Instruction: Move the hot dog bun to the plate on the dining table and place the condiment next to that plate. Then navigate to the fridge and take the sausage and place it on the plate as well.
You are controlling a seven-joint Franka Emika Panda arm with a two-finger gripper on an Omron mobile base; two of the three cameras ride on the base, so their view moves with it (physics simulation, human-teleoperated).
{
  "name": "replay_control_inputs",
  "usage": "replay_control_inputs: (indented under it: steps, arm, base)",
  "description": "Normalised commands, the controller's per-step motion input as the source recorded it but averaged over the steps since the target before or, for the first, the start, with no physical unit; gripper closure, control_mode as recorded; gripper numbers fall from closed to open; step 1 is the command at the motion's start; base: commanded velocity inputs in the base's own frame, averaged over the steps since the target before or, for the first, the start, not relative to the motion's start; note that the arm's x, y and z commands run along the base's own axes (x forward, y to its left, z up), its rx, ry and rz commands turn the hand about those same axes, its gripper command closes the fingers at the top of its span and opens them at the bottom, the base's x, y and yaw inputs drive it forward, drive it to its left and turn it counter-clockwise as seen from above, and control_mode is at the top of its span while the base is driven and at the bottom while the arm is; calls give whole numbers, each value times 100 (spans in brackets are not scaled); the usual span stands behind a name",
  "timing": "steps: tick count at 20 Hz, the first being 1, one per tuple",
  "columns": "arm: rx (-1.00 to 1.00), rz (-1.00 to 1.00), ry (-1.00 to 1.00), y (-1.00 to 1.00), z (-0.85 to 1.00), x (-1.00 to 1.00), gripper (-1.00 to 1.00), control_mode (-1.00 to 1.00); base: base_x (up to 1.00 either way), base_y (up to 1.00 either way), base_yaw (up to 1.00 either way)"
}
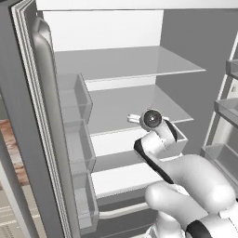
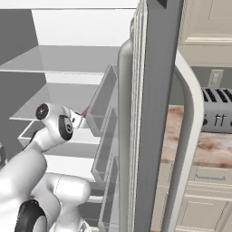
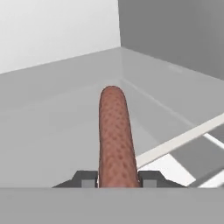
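The fridge (image 1: 122, 64) stands open with my arm reaching in at middle-shelf height. The sausage (image 3: 114, 135), a reddish-brown cylinder, sticks straight out from between my fingertips (image 3: 87, 178) over a pale shelf. My gripper (image 3: 117, 178) is shut on its near end. From the right base view a small red tip of the sausage (image 2: 84, 112) peeks out past the wrist. In the left base view the wrist (image 1: 151, 120) hides the fingers. I cannot tell whether the sausage rests on the shelf or hangs just above it.
The left door's clear bins (image 1: 76, 139) stand close beside the arm. The right door (image 2: 149, 113) and its curved handle (image 2: 192, 113) bound the other side. Past it are a marbled counter (image 2: 199, 142) and a toaster (image 2: 217, 111).
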Motion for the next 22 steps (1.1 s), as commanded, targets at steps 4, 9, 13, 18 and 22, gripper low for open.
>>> replay_control_inputs:
  steps: [4,9,13,18,22]
  arm:
    - [0,0,30,14,66,-48,100,-100]
    - [0,0,21,15,51,-59,100,-100]
    - [0,0,8,13,21,-82,100,-100]
    - [0,0,1,9,19,-88,100,-100]
    - [0,0,0,0,46,-72,100,-100]
  base:
    - [0,0,0]
    - [0,0,0]
    - [0,0,0]
    - [0,0,0]
    - [0,0,0]
